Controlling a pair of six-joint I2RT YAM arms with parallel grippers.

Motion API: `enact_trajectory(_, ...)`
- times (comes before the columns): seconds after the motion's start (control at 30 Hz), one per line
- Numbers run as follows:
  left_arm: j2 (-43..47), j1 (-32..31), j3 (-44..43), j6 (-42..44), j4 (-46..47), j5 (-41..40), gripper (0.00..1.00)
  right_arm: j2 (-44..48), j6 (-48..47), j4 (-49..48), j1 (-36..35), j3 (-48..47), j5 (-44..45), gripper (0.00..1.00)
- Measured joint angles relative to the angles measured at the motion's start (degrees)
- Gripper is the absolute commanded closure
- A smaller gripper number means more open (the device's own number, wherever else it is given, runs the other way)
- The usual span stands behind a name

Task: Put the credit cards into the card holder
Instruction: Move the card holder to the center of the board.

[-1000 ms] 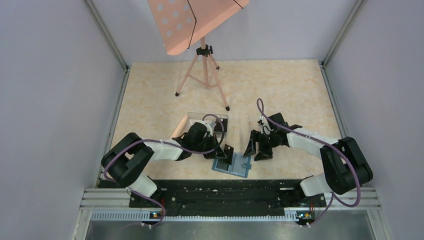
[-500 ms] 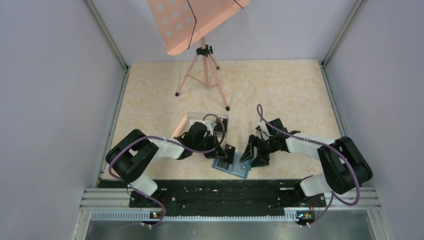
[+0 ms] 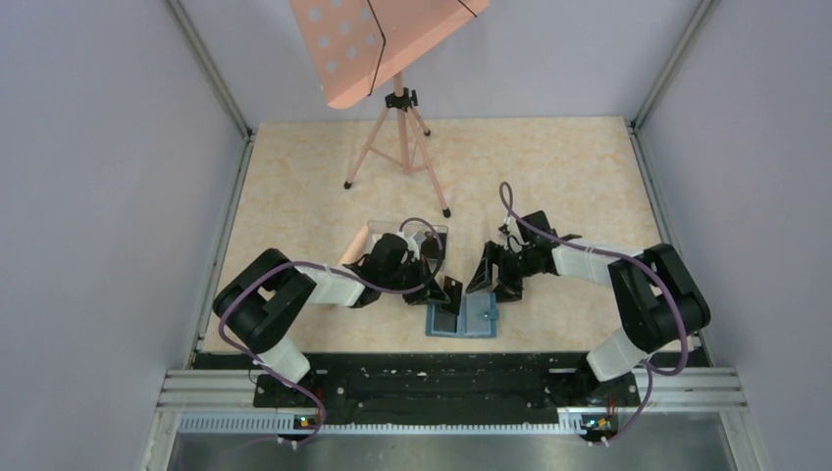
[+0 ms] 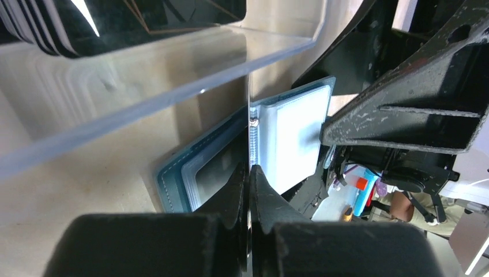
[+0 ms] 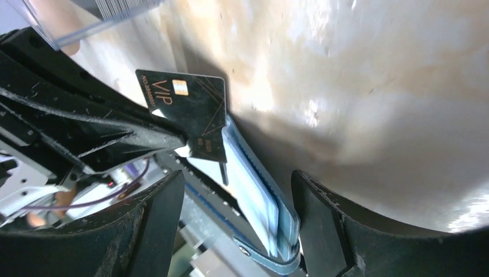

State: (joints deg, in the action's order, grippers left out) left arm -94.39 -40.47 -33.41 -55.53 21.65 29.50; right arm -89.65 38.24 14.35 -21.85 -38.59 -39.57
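Observation:
The teal card holder (image 3: 476, 316) lies open on the table, its light blue pockets up. It also shows in the left wrist view (image 4: 291, 135) and in the right wrist view (image 5: 256, 193). My left gripper (image 3: 448, 293) is shut on one black credit card (image 5: 190, 112), marked VIP, held on edge over the holder's fold; the left wrist view (image 4: 249, 171) shows the jaws pinching its thin edge. My right gripper (image 3: 495, 279) is open, and its fingers straddle the holder's right edge (image 5: 239, 225). More black cards (image 4: 34, 26) stand in the clear box.
The clear plastic box (image 3: 392, 238) sits just behind my left gripper; its wall (image 4: 144, 86) is close to the fingers. A peach music stand (image 3: 392, 49) on a tripod stands at the back. The metal rail runs along the near edge.
The card holder has turned square to the table edge and lies flatter. My right gripper has moved back and left. My left gripper has shifted slightly with the card.

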Motion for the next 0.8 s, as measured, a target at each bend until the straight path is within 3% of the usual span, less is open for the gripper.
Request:
enact_trajectory(0.2,0.3,0.3,-1.4,0.9,-2.0,-1.0,1.0,0.0,-5.5,4.3,0.0,-3.7,5.7,0.26)
enact_trajectory(0.33,0.3,0.3,-1.5,0.5,-2.0,-1.1,1.0,1.9,-8.8,7.5,0.0,-4.3,9.7,0.28)
enact_trajectory(0.53,1.9,0.3,0.1,-1.9,-1.3,-2.6,1.0,4.6,-12.6,12.0,-0.7,-4.2,15.5,0.47)
enact_trajectory(0.8,3.5,0.3,3.4,-4.9,2.0,-4.5,1.0,5.3,-12.8,12.7,-3.7,-1.9,16.4,0.92)
